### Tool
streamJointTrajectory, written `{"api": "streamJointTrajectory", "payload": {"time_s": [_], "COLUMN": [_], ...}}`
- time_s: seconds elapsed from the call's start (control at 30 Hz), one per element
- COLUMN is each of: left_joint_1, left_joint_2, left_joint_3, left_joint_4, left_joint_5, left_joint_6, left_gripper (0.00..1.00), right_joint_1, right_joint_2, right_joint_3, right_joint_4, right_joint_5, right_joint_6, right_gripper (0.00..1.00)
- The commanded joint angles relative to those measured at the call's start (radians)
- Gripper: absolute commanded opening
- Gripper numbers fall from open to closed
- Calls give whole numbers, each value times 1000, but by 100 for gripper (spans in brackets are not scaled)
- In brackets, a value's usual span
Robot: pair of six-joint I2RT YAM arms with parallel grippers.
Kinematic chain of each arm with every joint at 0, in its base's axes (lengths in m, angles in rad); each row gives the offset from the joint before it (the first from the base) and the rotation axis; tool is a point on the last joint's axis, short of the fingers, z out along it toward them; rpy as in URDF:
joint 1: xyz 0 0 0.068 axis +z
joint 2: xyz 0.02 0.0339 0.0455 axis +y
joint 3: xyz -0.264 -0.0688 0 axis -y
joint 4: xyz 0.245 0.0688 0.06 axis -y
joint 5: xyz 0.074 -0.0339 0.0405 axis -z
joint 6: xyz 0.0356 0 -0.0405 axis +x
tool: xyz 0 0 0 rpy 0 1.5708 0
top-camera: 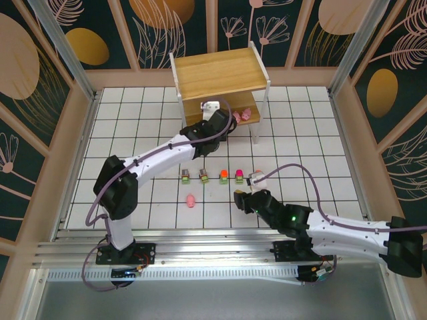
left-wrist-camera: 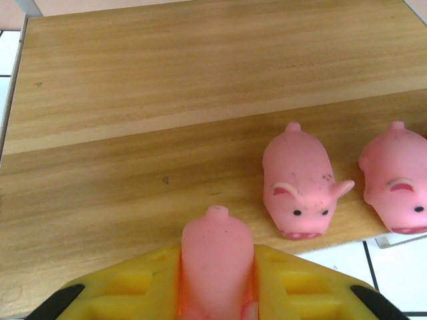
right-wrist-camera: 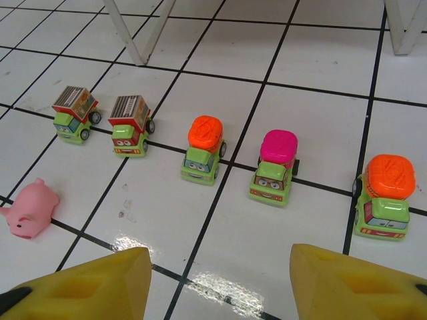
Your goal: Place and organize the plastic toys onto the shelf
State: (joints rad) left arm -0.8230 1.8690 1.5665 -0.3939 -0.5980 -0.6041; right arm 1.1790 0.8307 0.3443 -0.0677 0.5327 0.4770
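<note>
Top view: shelf (top-camera: 220, 72) stands at the far side of the table (top-camera: 133, 133), the left arm reaches into its lower tier, top board bare. Five toy cars (top-camera: 223, 175) sit in a row on the tiles well short of the shelf, a loose pig (top-camera: 191, 200) just in front of them, and the right arm is close by. Left wrist: left gripper (left-wrist-camera: 215, 303) is clamped on a held pig (left-wrist-camera: 215, 253), low over the front edge of the lower board, beside two pigs (left-wrist-camera: 300, 183) already set there side by side. Right wrist: right gripper (right-wrist-camera: 217, 283) is apart, holds nothing, and hovers just short of the cars. Judgement: early-to-middle, with two pigs placed, a third about to land, and the loose pig and all five cars left.
</note>
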Motion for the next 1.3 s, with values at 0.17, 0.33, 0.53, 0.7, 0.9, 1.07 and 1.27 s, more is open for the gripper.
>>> {"api": "streamJointTrajectory", "payload": {"time_s": [0.17,0.33,0.53,0.7,0.9,1.07,1.27], "left_joint_1": [33,44,48,49,50,51,50], "left_joint_2": [37,53,68,73,86,90,72], "left_joint_3": [58,74,91,89,86,79,56], "left_joint_4": [21,22,22,23,32,46,63], "left_joint_5": [18,22,16,-2,3,13,12], "left_joint_6": [32,39,44,44,49,49,44], "left_gripper": [30,30,31,33,37,43,45], "right_joint_1": [18,18,18,18,19,19,19], "right_joint_2": [-27,-22,-21,-15,-12,-10,-5], "right_joint_3": [-13,-11,-10,-10,-10,-10,-8], "right_joint_4": [26,29,28,30,31,30,32], "right_joint_5": [44,43,43,43,42,41,38], "right_joint_6": [-9,-9,-9,-11,-11,-12,-12], "right_gripper": [59,59,59,59,60,60,60]}}
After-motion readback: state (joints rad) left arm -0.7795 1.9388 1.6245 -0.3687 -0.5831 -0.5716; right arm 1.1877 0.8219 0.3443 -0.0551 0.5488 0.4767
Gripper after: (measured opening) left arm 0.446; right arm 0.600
